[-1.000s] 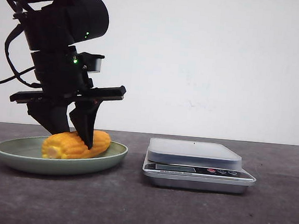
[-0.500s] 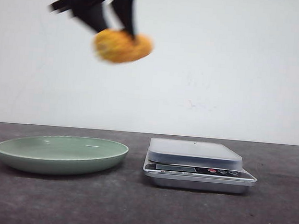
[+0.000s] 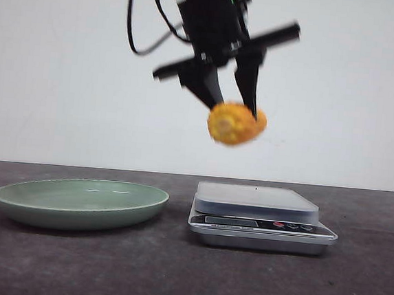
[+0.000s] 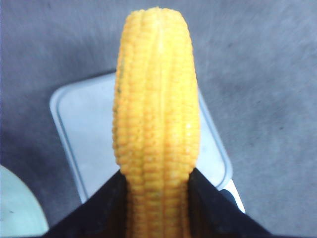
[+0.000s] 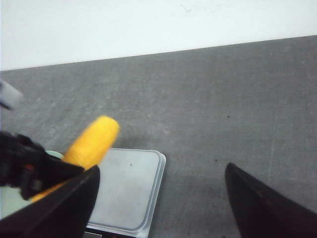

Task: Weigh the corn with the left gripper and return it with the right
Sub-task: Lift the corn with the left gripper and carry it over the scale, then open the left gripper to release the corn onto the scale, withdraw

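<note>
My left gripper (image 3: 234, 104) is shut on the orange-yellow corn (image 3: 235, 122) and holds it in the air above the left part of the silver scale (image 3: 257, 201). In the left wrist view the corn (image 4: 156, 99) stands between the black fingers (image 4: 104, 208), with the scale's pan (image 4: 94, 134) below it. In the right wrist view my right gripper (image 5: 158, 203) is open and empty, off the table beside the scale (image 5: 130, 188). The corn (image 5: 94, 141) shows there over the pan's edge.
A shallow green plate (image 3: 82, 203) lies empty at the left of the dark table (image 3: 172, 276). The scale's display and buttons (image 3: 259, 224) face front. A white wall stands behind.
My left gripper lifted the corn off the green plate, carried it up and to the right, and now holds it lower, over the scale.
</note>
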Controlling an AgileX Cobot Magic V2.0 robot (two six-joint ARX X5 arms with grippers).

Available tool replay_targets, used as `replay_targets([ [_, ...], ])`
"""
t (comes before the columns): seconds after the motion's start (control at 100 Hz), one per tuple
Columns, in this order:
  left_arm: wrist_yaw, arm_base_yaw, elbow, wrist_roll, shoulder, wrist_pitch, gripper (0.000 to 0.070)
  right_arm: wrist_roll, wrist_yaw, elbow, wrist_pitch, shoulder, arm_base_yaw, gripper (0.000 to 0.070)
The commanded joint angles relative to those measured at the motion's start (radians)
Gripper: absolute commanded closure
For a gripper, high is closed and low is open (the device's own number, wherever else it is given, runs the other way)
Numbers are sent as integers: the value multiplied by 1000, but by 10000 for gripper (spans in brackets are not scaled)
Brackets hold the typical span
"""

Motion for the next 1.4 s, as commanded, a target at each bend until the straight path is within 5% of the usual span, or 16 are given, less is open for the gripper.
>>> replay_targets([
  [0.0,-2,-22,27,-27,37,24,696,-14,0,15,9,4,1,189],
  [0.37,-5,-37,27,-68,126,27,687,-14,0,15,1,4,1,189],
  [0.58,-13,-37,27,-67,131,49,413,-15,0,15,-8,4,1,189],
  [0.81,-11,-37,27,-47,131,59,369,-15,0,15,-11,4,0,189],
  [0.99,-11,-38,40,-19,126,52,176,-15,0,15,-14,4,1,189],
  [1.18,-47,-40,89,55,61,17,173,-15,0,15,-19,4,1,189],
  [1.39,-254,-19,174,246,-138,-62,184,-15,0,15,-43,4,1,189],
])
